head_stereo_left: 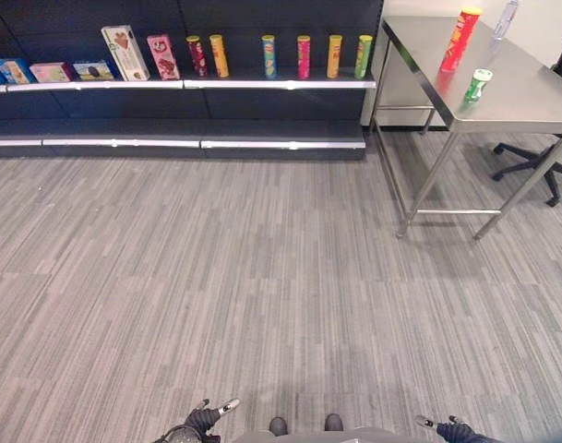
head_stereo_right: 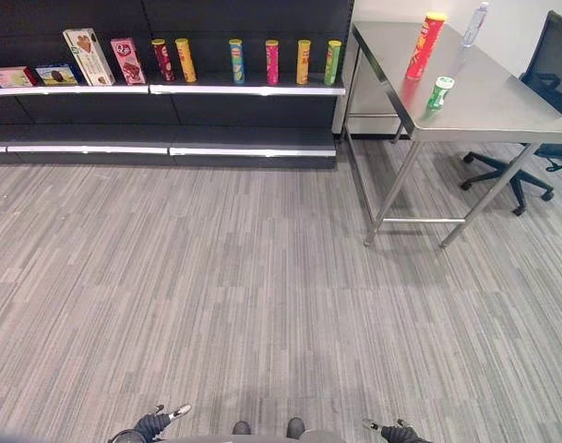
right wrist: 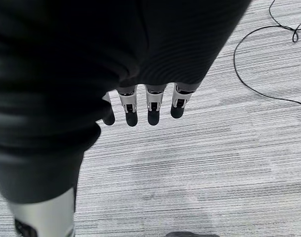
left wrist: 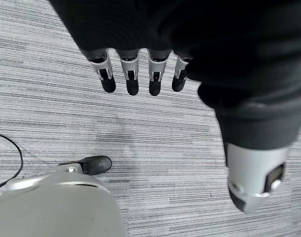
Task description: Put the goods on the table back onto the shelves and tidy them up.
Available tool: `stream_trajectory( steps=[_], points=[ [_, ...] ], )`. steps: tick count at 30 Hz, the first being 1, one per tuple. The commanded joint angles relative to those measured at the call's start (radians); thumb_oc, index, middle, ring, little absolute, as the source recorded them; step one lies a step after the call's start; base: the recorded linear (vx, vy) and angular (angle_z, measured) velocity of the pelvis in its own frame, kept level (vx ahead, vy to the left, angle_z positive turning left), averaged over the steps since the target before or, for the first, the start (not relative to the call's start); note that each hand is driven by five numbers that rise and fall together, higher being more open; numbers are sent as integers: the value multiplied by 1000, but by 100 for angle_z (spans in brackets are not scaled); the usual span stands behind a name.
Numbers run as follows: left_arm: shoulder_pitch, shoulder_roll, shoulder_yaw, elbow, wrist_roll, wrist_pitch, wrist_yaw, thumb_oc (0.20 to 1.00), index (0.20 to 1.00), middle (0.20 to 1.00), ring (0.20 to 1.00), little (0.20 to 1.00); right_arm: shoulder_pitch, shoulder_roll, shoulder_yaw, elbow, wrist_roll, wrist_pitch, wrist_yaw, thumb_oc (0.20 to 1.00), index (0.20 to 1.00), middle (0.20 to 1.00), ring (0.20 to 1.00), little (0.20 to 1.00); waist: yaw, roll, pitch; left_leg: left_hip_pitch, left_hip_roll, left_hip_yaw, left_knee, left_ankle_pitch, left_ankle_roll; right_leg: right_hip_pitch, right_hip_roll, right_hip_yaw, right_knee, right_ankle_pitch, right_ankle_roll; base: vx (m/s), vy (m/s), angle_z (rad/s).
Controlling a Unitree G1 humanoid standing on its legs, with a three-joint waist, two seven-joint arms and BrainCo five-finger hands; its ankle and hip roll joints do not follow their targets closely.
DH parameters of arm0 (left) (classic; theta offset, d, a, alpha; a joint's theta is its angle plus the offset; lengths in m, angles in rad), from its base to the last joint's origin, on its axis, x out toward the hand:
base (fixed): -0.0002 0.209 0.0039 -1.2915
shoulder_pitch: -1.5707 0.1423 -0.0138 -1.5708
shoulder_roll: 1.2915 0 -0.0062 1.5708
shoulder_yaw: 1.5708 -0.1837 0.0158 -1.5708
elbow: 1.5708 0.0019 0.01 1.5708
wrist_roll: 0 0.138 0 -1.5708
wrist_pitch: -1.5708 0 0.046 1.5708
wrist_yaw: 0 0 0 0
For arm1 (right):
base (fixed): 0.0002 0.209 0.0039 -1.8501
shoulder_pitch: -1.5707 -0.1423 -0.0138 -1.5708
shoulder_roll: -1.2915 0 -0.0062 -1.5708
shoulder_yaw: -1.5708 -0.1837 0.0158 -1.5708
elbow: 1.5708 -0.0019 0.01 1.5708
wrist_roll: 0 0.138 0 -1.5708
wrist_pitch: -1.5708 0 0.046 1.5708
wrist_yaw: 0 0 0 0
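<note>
my left hand (left wrist: 140, 74) and right hand (right wrist: 145, 106): fingers straight, empty, over the floor. far ahead of my right hand: table (head_stereo_left: 530, 92) bearing red can (head_stereo_left: 460, 39), green can (head_stereo_left: 477, 85).

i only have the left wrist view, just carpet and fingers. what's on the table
Observer: A tall red can, a small green can and a clear bottle stand on the metal table.
Operator: is the shelf full
Observer: No. The upper shelf holds cans and boxes in a row; the lower shelf is bare.
Operator: right hand busy
Observer: No, the right hand hangs open over carpet, holding nothing.
</note>
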Motion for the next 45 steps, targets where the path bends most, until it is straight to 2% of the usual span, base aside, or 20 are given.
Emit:
stream_trajectory(
  steps=[1,18,20,21,22,23,24,25,26,27,29,33,37,38,39,40,41,42,43,45],
  points=[
    [-57,21,-18,60,8,-18,-2,1000,1000,1000,1000,1000,-40,-23,14,26,2,-28,-4,1000,1000,1000,1000,1000,-6,-1,-21,25,67,-23,17,-74,-94,-20,-98,-2,34,-80,166,0,0,0],
    [-80,41,-21,47,1,-12,4,1000,1000,1000,1000,1000,-50,-38,17,14,36,-24,20,1000,1000,1000,1000,1000,-10,1,9,-38,94,-50,96,-90,-107,-69,-81,0,90,-109,145,6,-52,1],
    [-79,41,-20,40,-6,-12,2,1000,1000,1000,1000,1000,-51,-40,19,14,39,-27,19,1000,1000,1000,1000,1000,-8,1,16,-55,103,-55,134,-101,-110,-75,-73,3,104,-123,136,36,-92,7],
    [-77,44,-19,40,-8,-11,0,1000,1000,1000,1000,1000,-53,-42,22,11,46,-29,21,1000,1000,1000,1000,1000,-1,-8,37,-102,97,-65,241,-109,-114,-72,-70,13,123,-138,117,19,-70,4],
    [-77,44,-19,40,-8,-11,0,1000,1000,1000,1000,1000,-53,-42,22,12,46,-29,21,1000,1000,1000,1000,1000,-1,-8,37,-105,98,-66,246,-111,-114,-73,-70,12,123,-138,117,26,-144,4],
    [-84,46,-24,37,-15,-13,0,1000,1000,1000,1000,1000,-58,-46,29,9,53,-32,22,1000,1000,1000,1000,1000,12,-23,69,-192,84,-92,403,-78,-103,-66,-73,20,131,-140,97,3,-74,-2],
    [-85,46,-24,37,-15,-13,0,1000,1000,1000,1000,1000,-59,-46,29,9,53,-32,22,1000,1000,1000,1000,1000,10,-22,69,-197,85,-94,409,-80,-104,-67,-72,18,132,-141,97,25,-104,1],
    [-92,47,-29,32,-18,-14,5,1000,1000,1000,1000,1000,-65,-51,33,5,55,-32,18,1000,1000,1000,1000,1000,17,-26,86,-254,73,-106,464,-56,-94,-62,-74,15,131,-143,90,167,-46,-7],
    [-95,48,-34,31,-13,-14,0,1000,1000,1000,1000,1000,-73,-63,34,-8,53,-31,19,1000,1000,1000,1000,1000,28,-29,89,-343,49,-92,442,-71,-80,-37,-74,20,109,-155,96,275,-36,1],
    [-92,48,-37,34,-7,-15,-1,1000,1000,1000,1000,1000,-75,-68,34,-15,55,-35,18,1000,1000,1000,1000,1000,34,-27,88,-373,49,-80,401,-50,-85,-22,-71,22,95,-164,101,364,24,-2],
    [-85,51,-44,30,11,-15,-6,1000,1000,1000,1000,1000,-86,-82,36,-32,55,-41,14,1000,1000,1000,1000,1000,53,-3,85,-417,60,-42,246,50,-105,18,-49,35,70,-184,106,349,80,4],
    [-73,59,-36,30,22,-19,-6,1000,1000,1000,1000,1000,-91,-88,32,-30,52,-50,9,1000,1000,1000,1000,1000,84,5,77,-488,33,-38,76,100,-128,87,-39,87,52,-227,108,336,72,-24],
    [-43,51,1,66,22,-12,-4,1000,1000,1000,1000,1000,-68,-73,20,-35,24,-43,12,1000,1000,1000,1000,1000,99,12,39,-440,39,-75,79,184,-128,133,-64,127,76,-268,132,462,196,-58],
    [-40,50,10,82,26,-11,0,1000,1000,1000,1000,1000,-65,-66,10,-28,22,-40,13,1000,1000,1000,1000,1000,101,-5,17,-417,29,-69,91,162,-109,115,-102,135,135,-247,161,381,171,-108],
    [-40,50,10,82,26,-12,0,1000,1000,1000,1000,1000,-65,-66,10,-28,22,-40,13,1000,1000,1000,1000,1000,101,-7,17,-417,27,-68,91,161,-108,115,-104,136,136,-248,161,426,184,-106],
    [-43,52,13,83,26,-8,0,1000,1000,1000,1000,1000,-66,-63,7,-27,17,-38,15,1000,1000,1000,1000,1000,100,-15,10,-400,20,-62,100,141,-98,103,-124,144,182,-224,178,247,120,-60],
    [-46,56,13,80,25,-7,-1,1000,1000,1000,1000,1000,-64,-61,10,-26,10,-35,19,1000,1000,1000,1000,1000,98,-22,8,-378,11,-52,108,118,-82,76,-144,153,255,-174,192,418,238,-41],
    [-62,69,3,58,17,-9,-1,1000,1000,1000,1000,1000,-68,-61,11,-38,12,-37,18,1000,1000,1000,1000,1000,91,-28,22,-344,-10,-42,129,74,-47,-8,-173,167,457,-37,199,278,178,-28],
    [-62,68,3,58,17,-9,-1,1000,1000,1000,1000,1000,-68,-61,11,-38,12,-37,18,1000,1000,1000,1000,1000,92,-25,20,-347,-7,-42,129,74,-48,-11,-169,169,456,-34,199,242,187,-23],
    [-78,81,-11,23,10,-7,7,1000,1000,1000,1000,1000,-84,-60,9,-61,21,-38,9,1000,1000,1000,1000,1000,78,-14,49,-292,-11,-33,142,33,-17,-98,-199,134,647,77,171,188,179,-9]
  ],
)
